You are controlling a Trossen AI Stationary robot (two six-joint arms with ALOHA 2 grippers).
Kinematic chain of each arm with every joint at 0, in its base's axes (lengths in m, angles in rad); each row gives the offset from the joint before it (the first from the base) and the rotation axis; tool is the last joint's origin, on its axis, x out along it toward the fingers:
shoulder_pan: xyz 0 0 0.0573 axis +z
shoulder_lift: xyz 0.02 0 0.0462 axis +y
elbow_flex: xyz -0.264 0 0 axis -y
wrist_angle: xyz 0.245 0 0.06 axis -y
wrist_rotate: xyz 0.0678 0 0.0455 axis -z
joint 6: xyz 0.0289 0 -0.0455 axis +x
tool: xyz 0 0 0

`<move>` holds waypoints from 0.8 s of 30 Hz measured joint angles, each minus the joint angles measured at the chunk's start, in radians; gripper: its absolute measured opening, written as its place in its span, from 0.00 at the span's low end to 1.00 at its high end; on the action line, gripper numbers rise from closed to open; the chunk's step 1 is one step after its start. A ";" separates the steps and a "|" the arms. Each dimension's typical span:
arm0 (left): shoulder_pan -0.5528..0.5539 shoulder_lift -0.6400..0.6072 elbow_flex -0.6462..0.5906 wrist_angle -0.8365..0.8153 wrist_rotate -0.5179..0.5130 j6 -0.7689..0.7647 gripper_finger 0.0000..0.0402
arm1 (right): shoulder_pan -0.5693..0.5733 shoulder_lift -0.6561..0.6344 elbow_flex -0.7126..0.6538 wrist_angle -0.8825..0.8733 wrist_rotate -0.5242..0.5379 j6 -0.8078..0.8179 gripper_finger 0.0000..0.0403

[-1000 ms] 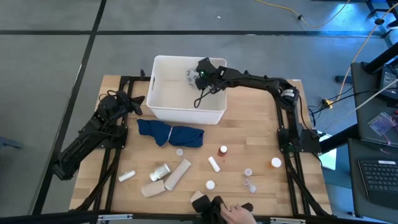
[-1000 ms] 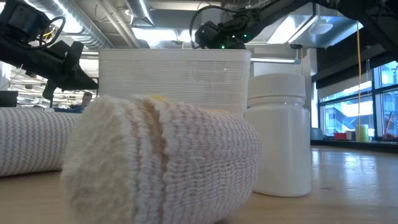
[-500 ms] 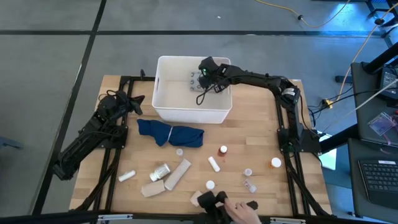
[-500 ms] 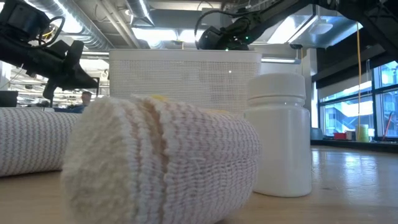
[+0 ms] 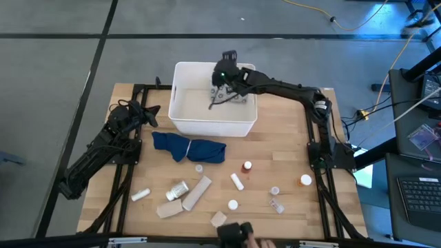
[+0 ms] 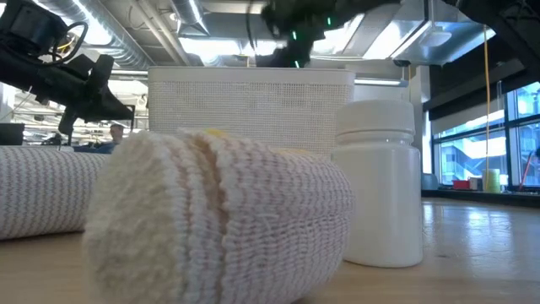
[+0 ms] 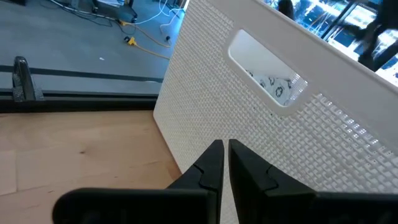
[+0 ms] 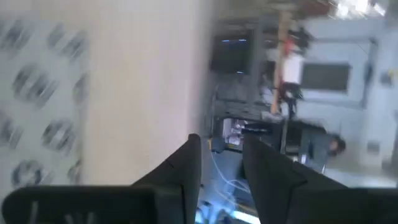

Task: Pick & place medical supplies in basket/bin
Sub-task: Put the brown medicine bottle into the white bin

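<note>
The white bin (image 5: pixel 210 127) stands at the table's far middle. A grey dotted packet (image 5: pixel 233 95) lies inside it and shows blurred in the right wrist view (image 8: pixel 37 93). My right gripper (image 5: pixel 226 58) hangs above the bin's far rim, open, with nothing between its fingers (image 8: pixel 221 146). My left gripper (image 5: pixel 148 114) waits shut to the left of the bin, pointing at its mesh wall (image 7: pixel 225 149). Bandage rolls (image 5: pixel 196 193), a white vial (image 5: pixel 237 181) and an orange-capped vial (image 5: pixel 246 167) lie on the near half of the table.
A dark blue cloth (image 5: pixel 189 147) lies crumpled just in front of the bin. More small vials (image 5: pixel 305 180) and a beige block (image 5: pixel 218 219) are scattered near the front edge, where a person's hand (image 5: pixel 258 242) shows. In the low view a bandage roll (image 6: pixel 219 219) and a white bottle (image 6: pixel 380 181) stand close to the camera.
My right gripper has risen out of the bin toward its far rim, rolled about its own line and opened. The bin has slid a little toward the table's right edge. The person's hand at the front edge has drawn back, leaving a beige block on the table.
</note>
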 joint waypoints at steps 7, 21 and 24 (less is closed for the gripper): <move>0.000 0.000 0.000 0.000 0.001 0.000 0.05 | 0.127 -0.004 0.351 -0.475 -0.246 0.452 0.30; 0.000 0.000 0.000 0.000 0.001 0.000 0.05 | 0.390 -0.234 0.032 -0.779 -0.688 0.959 0.30; 0.000 0.000 0.000 0.000 0.001 0.000 0.05 | 0.437 -0.332 -0.142 -0.708 -0.653 1.106 0.30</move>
